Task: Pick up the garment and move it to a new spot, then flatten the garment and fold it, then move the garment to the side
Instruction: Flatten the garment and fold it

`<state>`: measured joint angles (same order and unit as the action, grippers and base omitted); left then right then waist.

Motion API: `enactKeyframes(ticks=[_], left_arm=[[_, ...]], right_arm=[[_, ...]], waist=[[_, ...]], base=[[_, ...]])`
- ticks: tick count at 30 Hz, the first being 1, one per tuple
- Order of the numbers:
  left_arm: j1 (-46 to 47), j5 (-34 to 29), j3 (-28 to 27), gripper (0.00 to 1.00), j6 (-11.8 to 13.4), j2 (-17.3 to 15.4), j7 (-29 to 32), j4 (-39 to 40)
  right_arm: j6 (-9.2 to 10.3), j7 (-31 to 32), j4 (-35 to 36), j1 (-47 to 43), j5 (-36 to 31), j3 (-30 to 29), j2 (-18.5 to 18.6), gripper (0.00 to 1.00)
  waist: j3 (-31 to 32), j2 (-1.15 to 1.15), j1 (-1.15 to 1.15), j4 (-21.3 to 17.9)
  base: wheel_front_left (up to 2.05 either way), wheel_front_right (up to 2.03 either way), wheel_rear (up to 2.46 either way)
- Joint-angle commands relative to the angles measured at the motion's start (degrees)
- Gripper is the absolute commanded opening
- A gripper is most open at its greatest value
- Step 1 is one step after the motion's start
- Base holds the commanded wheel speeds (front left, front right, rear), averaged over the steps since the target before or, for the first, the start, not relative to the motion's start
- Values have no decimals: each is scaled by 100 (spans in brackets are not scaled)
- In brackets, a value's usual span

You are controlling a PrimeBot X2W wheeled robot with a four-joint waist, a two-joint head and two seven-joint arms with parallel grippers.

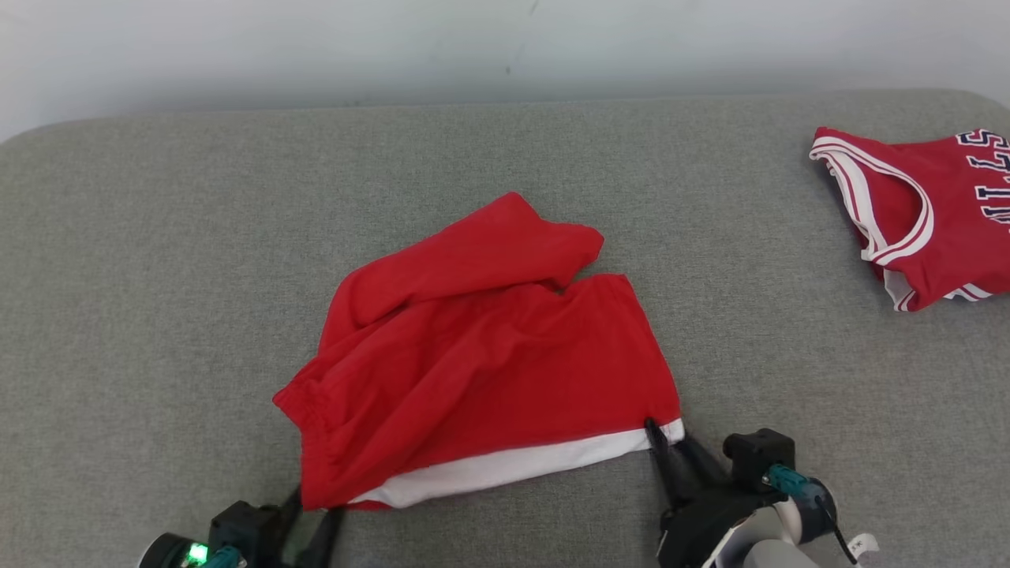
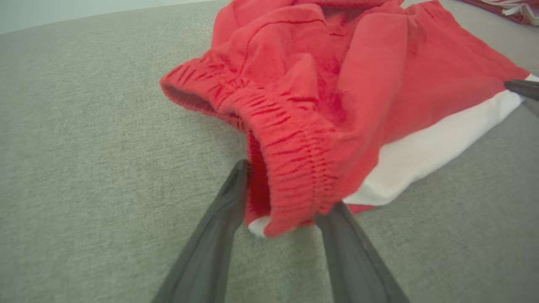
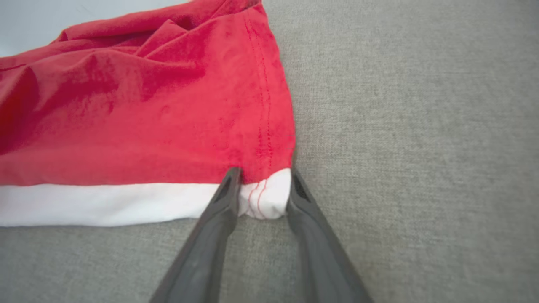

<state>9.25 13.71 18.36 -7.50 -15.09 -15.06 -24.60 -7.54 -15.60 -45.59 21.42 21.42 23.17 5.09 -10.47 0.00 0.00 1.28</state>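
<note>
Between the fingers of my right gripper (image 3: 264, 173), the near corner of the garment (image 1: 481, 355) sits pinched: its white band (image 3: 105, 204) bulges in the narrow gap, and I read that as a grasp. Off to that gripper's left, along the same near edge, my left gripper (image 2: 289, 186) has its fingers on either side of the gathered waistband (image 2: 290, 143). Both fingers touch the elastic, but I cannot tell from my screens whether that pinch has bitten. Ahead of both sets of fingertips the garment lies rumpled on the grey padded surface (image 3: 421, 126), with one leg flopped back over the body and the far side bunched. Well beyond the right gripper, out to its right, a red jersey (image 1: 907, 205) lies apart from the work. I judge this to be the opening step, taking hold of two near corners before the lift to a new spot, with flattening and folding not yet begun. The next move calls for a firm pinch on the waistband side. Both arms then need to rise together and hold their spacing, so the near edge hangs taut, the folded leg drops free, and the carry stays clear of the jersey.
</note>
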Motion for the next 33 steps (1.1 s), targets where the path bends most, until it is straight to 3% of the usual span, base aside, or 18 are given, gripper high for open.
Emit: enactKeyframes(ticks=[1, 6, 17, 22, 25, 26, 33], left_arm=[[74, 42, 42, 0, 8, -1, -11, 5], [26, 182, 110, 0, 8, -52, -8, 194], [588, 395, 400, 0, 8, -581, -9, 1297], [1444, 648, 782, 0, 8, -821, 170, 1463], [2637, 1104, 1228, 0, 8, -979, 533, 1517], [2637, 1104, 1228, 0, 8, -979, 533, 1517], [5242, 2170, 1711, 0, 8, -1083, 1111, 981]], right_arm=[[13, 84, -77, -48, 59, 72, -85, 0], [13, 48, 336, -62, 192, 77, 20, 0], [13, 48, 1519, 202, 608, 25, 433, 0], [13, 64, 1670, 748, 948, 71, 554, 0], [13, 205, 1717, 1638, 1264, 65, 744, 0], [13, 205, 1717, 1638, 1264, 65, 744, 0], [13, 881, 1565, 3752, 2042, -426, 983, 0]], waist=[[2, 0, 0, 5], [73, 0, 0, -15], [181, 0, 0, -160], [-15, 0, 0, -246], [-449, 0, 0, -312], [-449, 0, 0, -312], [-1613, 0, 0, -392]], base=[[0, 0, 0], [0, 0, 0], [0, 0, 0], [0, 0, 0], [0, 0, 0], [0, 0, 0], [0, 0, 0]])
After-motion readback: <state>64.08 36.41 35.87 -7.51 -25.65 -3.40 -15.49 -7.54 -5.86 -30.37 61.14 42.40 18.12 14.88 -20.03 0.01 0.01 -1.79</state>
